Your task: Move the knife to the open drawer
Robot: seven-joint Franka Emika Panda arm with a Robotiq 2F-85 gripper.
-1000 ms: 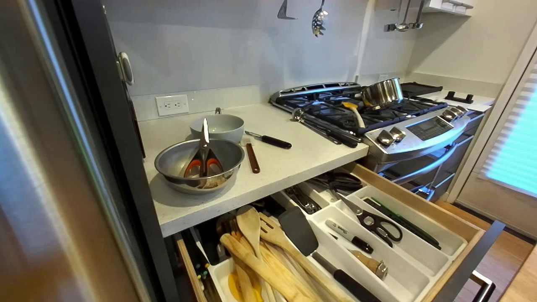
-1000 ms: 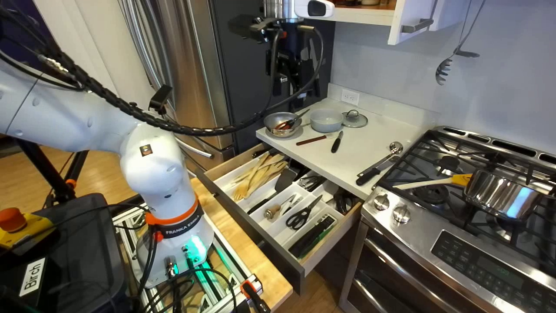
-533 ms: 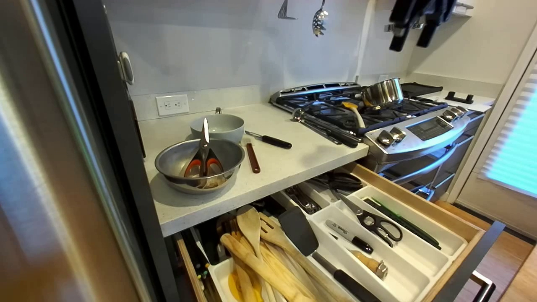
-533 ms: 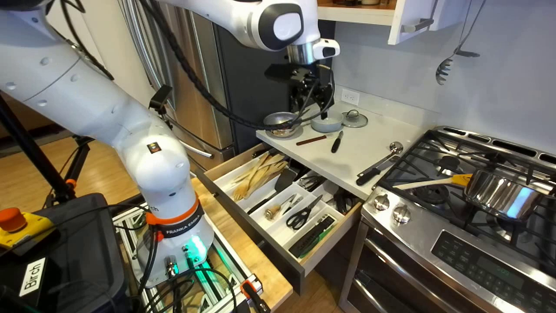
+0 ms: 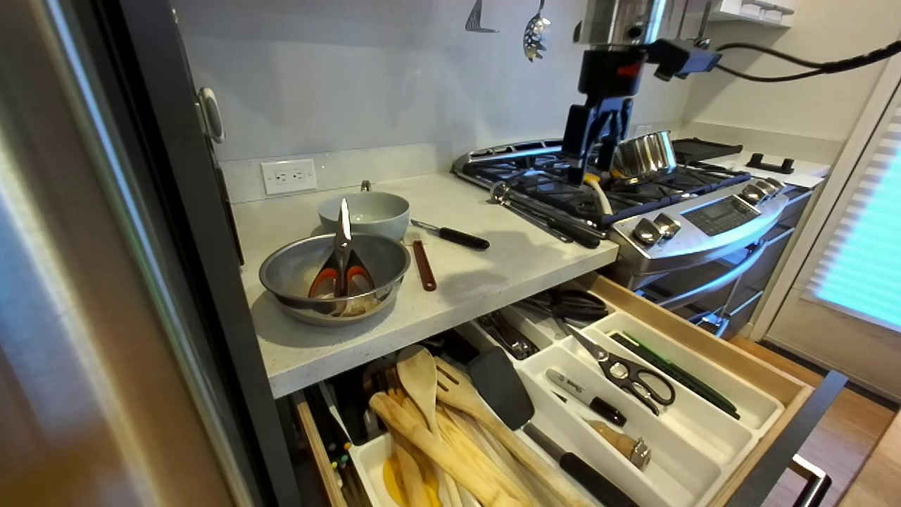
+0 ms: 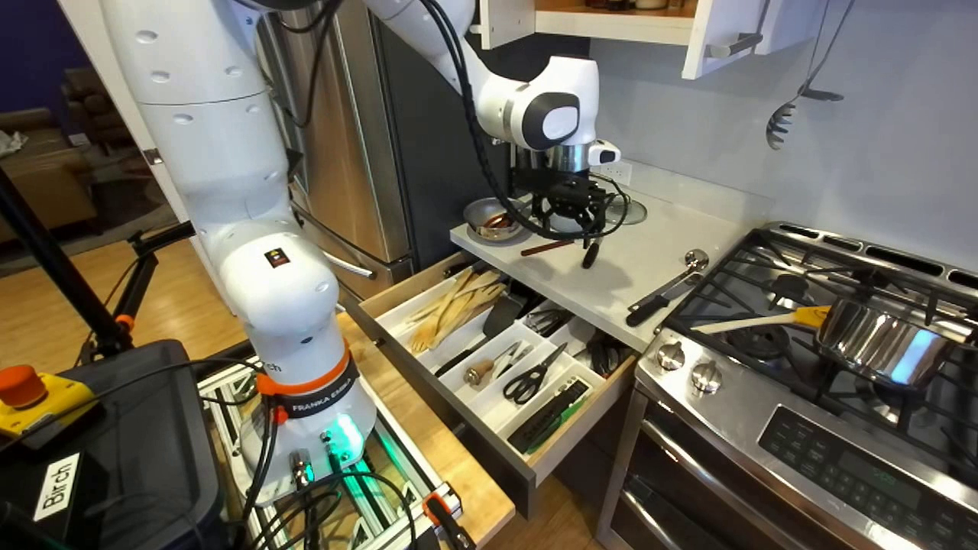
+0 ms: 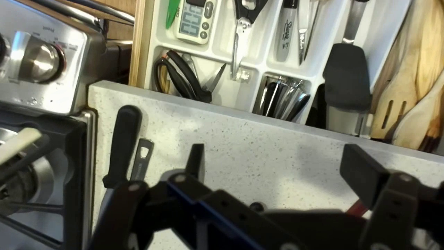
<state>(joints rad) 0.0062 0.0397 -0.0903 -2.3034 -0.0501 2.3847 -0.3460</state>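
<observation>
Arm point(image 6: 206, 153): lower in both exterior views than in the earlier frame; the knife point(image 5: 463, 238) lies as it did.
Claw point(image 7: 277, 163): released; in the wrist view its two fingers point(image 7: 362, 170) stand wide apart, one left of centre and one at right, with the bench point(image 7: 246, 156) showing between them.
Knife position: on the bench, at the centre of the frame in an exterior view, black handle toward the right, silver blade toward the grey bowl point(image 5: 383, 225); apart from the claw.
Brown-handled utensil point(image 5: 424, 266): on the bench, just beside the knife, its handle pointing toward the bottom of the frame.
Metal bowl point(image 5: 299, 304): left of centre, in front of the grey bowl, holding orange-and-black scissors point(image 5: 343, 250) with blades upward.
Open drawer point(image 5: 704, 339): lower right, below the bench edge; its white tray point(image 5: 707, 431) holds black-handled scissors point(image 5: 619, 370) and a marker point(image 5: 587, 398), and wooden spoons point(image 5: 422, 415) lie farther left.
Stove point(image 5: 662, 257): upper right, bearing a pot point(image 5: 646, 156).
</observation>
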